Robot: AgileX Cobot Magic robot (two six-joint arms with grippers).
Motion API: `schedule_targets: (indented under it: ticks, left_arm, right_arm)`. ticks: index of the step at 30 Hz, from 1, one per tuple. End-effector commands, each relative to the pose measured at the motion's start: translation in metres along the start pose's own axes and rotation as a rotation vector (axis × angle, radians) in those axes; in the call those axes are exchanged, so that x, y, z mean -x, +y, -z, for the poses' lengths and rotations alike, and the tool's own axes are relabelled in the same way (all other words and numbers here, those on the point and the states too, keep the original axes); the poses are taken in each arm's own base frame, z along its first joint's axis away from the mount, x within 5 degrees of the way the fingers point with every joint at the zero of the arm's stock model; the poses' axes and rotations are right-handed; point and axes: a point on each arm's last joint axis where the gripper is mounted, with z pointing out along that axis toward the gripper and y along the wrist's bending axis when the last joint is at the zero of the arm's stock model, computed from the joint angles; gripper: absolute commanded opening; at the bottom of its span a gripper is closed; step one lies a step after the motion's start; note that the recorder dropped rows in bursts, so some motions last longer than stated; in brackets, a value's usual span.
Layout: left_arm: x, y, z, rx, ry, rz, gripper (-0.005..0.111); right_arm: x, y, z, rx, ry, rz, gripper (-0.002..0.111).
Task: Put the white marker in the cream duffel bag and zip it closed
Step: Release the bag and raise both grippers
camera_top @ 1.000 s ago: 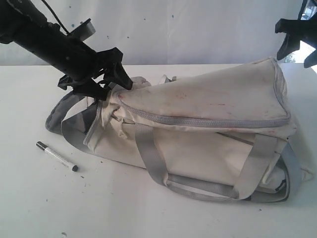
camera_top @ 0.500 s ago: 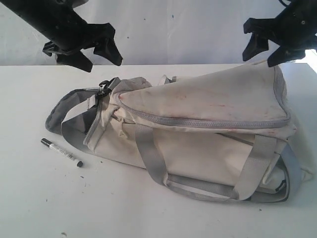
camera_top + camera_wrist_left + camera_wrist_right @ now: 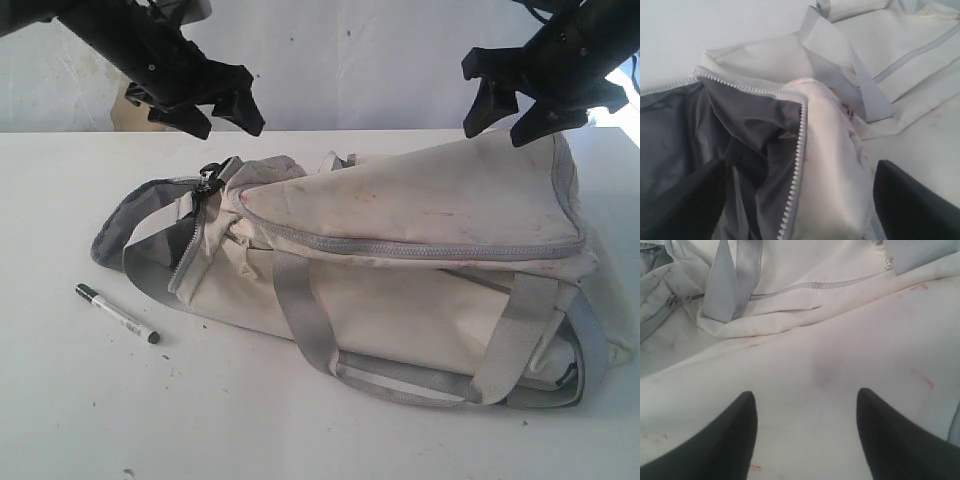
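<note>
My left hand [image 3: 222, 118] hangs wide open and empty above the unzipped end of the cream duffel bag [image 3: 420, 200]. My right hand [image 3: 500, 127], open too, holds nothing over the other end. The white marker [image 3: 116, 314] lies on the worktop [image 3: 200, 420] beside the bag, so packing and zipping are both left to do.

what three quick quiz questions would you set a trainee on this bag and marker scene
1. Short answer: where does the white marker lie?
2. Multiple choice: the left end effector is A) open, holding nothing; B) shut on the marker; C) shut on a strap.
3. True or false: the cream duffel bag is zipped fully closed.
Key: 1. On the table, beside the bag's end. 2. A. 3. False: the left wrist view shows parted zipper teeth and dark lining.
</note>
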Motion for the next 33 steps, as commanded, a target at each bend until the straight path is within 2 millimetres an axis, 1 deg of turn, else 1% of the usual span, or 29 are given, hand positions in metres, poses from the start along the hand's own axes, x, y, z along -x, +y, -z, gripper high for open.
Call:
schedule_targets:
  ticks: [1,5,8,10,14,17,19,21,24,26,29,33]
  left_arm:
    - [-0.001,0.011,-0.021,0.003,0.081,-0.057,0.105]
    - [-0.002,0.016,-0.036,-0.015,0.103,-0.051,0.105]
    - [-0.001,0.012,-0.041,-0.076,0.086,-0.062,0.105]
    - [0.001,0.008,-0.041,-0.121,0.058,-0.078,0.105]
    - [0.012,-0.003,-0.034,-0.219,-0.057,-0.067,0.105]
    - [0.017,-0.007,-0.034,-0.23,-0.121,-0.103,0.105]
    - [0.017,-0.01,-0.036,-0.227,-0.119,-0.123,0.105]
    - [0.013,-0.014,-0.044,-0.228,-0.08,-0.165,0.105]
    - [0.007,-0.019,-0.059,-0.175,-0.026,-0.239,0.105]
    - [0.005,-0.018,-0.066,-0.136,-0.016,-0.265,0.105]
    - [0.004,-0.017,-0.076,-0.127,-0.017,-0.261,0.105]
    - [0.0,-0.017,-0.083,-0.14,-0.003,-0.247,0.105]
  right_arm:
    - [0.0,0.001,0.003,-0.003,-0.005,0.018,0.054]
    - [0.0,0.001,0.003,-0.003,-0.005,0.018,0.054]
    - [0.001,0.001,0.003,-0.005,-0.007,0.019,0.054]
    - [0.0,0.001,0.003,-0.007,-0.007,0.02,0.054]
    - [0.0,0.0,0.003,-0.017,-0.005,0.025,0.054]
    - [0.0,0.0,0.003,-0.018,-0.005,0.026,0.054]
    - [0.0,0.0,0.003,-0.018,-0.005,0.026,0.054]
    - [0.0,0.0,0.003,-0.018,-0.005,0.026,0.054]
    - [0.0,0.0,0.003,-0.018,-0.005,0.026,0.054]
    - [0.0,0.0,0.003,-0.018,-0.005,0.026,0.054]
    - [0.0,0.0,0.003,-0.018,-0.001,0.026,0.054]
    - [0.0,0.0,0.003,-0.017,0.001,0.026,0.054]
